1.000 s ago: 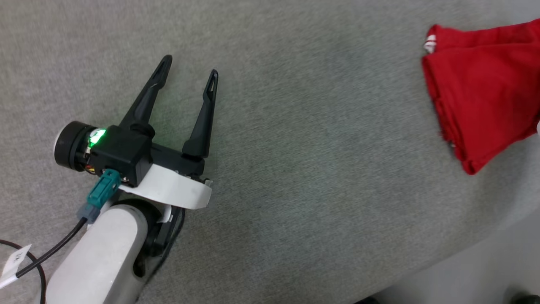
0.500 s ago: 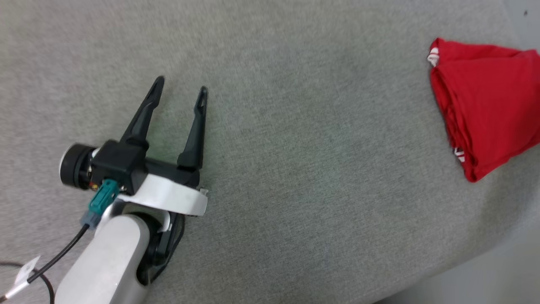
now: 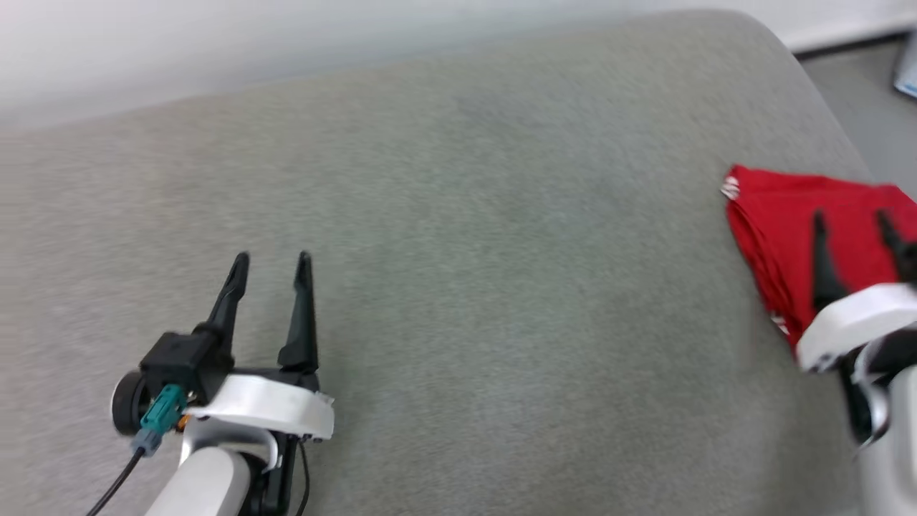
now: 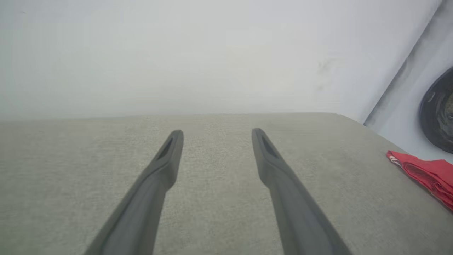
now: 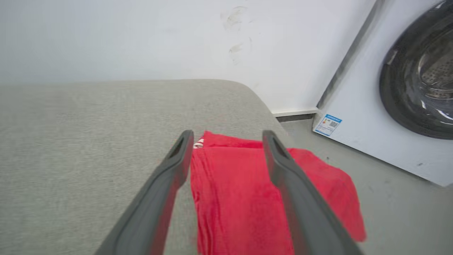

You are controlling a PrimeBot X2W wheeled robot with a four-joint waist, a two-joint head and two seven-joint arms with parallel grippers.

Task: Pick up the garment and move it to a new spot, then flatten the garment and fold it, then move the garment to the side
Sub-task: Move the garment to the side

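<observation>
Head view: garment (image 3: 766, 229) folded up, red with white trim; left gripper (image 3: 272, 256) and right gripper (image 3: 848, 215) fingers spread wide, holding nothing.

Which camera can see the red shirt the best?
The right wrist view: the folded garment lies large and close, seen between the open fingers of the right gripper. The head view has it at the right edge, partly behind that gripper. The left wrist view catches just a small red corner at its right edge.
</observation>
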